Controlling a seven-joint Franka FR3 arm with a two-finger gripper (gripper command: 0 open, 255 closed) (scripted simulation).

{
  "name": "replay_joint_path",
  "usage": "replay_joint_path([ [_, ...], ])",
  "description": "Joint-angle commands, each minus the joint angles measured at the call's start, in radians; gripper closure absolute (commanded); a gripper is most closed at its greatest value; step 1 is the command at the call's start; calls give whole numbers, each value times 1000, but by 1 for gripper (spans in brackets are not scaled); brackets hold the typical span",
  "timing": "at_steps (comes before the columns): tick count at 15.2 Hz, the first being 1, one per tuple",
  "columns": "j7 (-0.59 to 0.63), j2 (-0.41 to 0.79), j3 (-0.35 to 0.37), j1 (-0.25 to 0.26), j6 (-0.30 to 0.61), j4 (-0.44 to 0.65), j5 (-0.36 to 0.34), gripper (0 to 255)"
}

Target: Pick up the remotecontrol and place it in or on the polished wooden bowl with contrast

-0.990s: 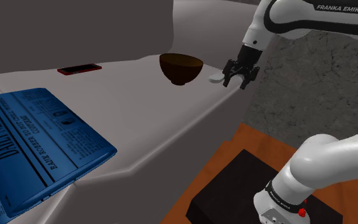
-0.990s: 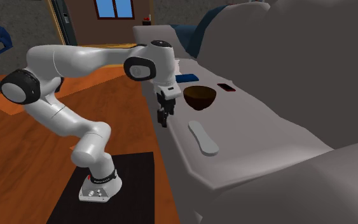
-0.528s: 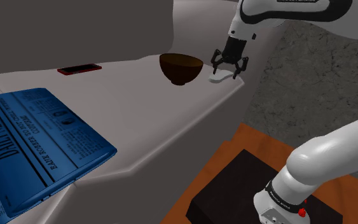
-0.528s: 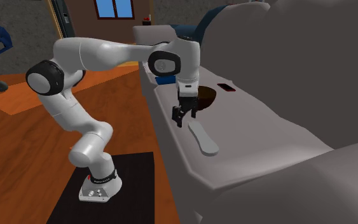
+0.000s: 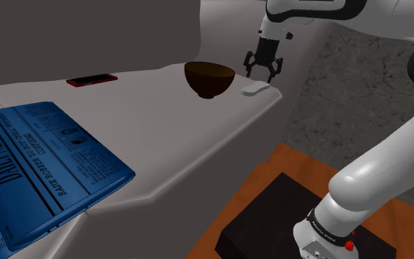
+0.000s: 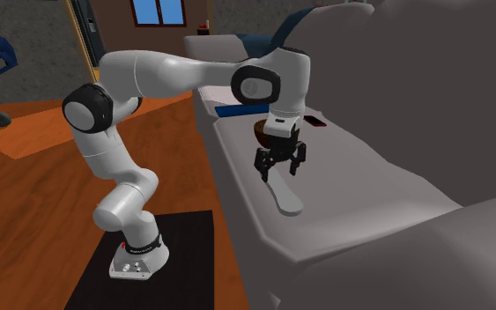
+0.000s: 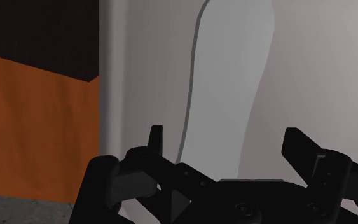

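End effector (image 5: 262,68) hangs wide open, empty, over the pale grey remote control (image 5: 255,89). Remote lies flat on the grey sofa seat (image 5: 161,125), beside the dark brown bowl (image 5: 209,77).

Dim, flat, even rendered light; shadows soft and faint.

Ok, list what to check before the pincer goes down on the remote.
1. Black two-finger pincer open: ok, fingers apart.
2. Pale grey elongated remote control lying flat on grey sofa seat: ok.
3. Fingers straddle the remote's narrow width: ok.
4. Pincer at grasp height: not ok, hovers above.
5. Dark brown wooden bowl upright beside remote: ok.
6. Bowl empty: cannot tell.
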Motion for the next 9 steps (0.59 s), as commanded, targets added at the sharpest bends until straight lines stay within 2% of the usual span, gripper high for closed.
replay_joint_path([
  [1,13,6,0,-2,21,-17,-3,0],
  [6,12,-4,-1,-2,84,-89,-2,0],
  [9,12,-4,-1,-2,84,-89,-2,0],
])
